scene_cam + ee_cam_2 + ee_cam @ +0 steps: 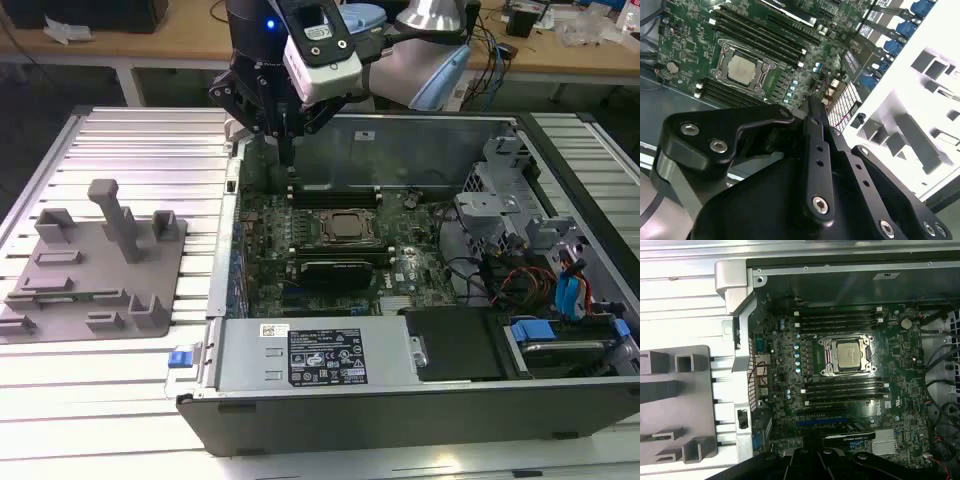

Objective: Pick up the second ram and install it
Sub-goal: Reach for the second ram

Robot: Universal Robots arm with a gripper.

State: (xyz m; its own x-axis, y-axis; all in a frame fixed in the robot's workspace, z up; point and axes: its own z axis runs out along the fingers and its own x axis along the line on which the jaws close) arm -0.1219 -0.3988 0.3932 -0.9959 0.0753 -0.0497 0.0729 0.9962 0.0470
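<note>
Surface: ribbed metal table [120,130] carrying an open computer case [420,135], with bare ribs on every side of it.
Landmark: CPU socket [347,228], mid-motherboard.
Gripper [290,165]: raised over the case's rear corner, beyond the CPU socket toward the exterior view's left; its fingers [812,107] meet in a narrow tip.
Second ram: cannot tell it from the dark memory slots [837,317] flanking the CPU socket.
Edges: rear wall and side wall both stand near the gripper.
Obstacles: graphics card [340,268] just beside the CPU socket; drive cage [500,200] and cables [520,280] to the exterior view's right.
Outside: grey fixture plate [100,270], well apart from the CPU socket.
</note>
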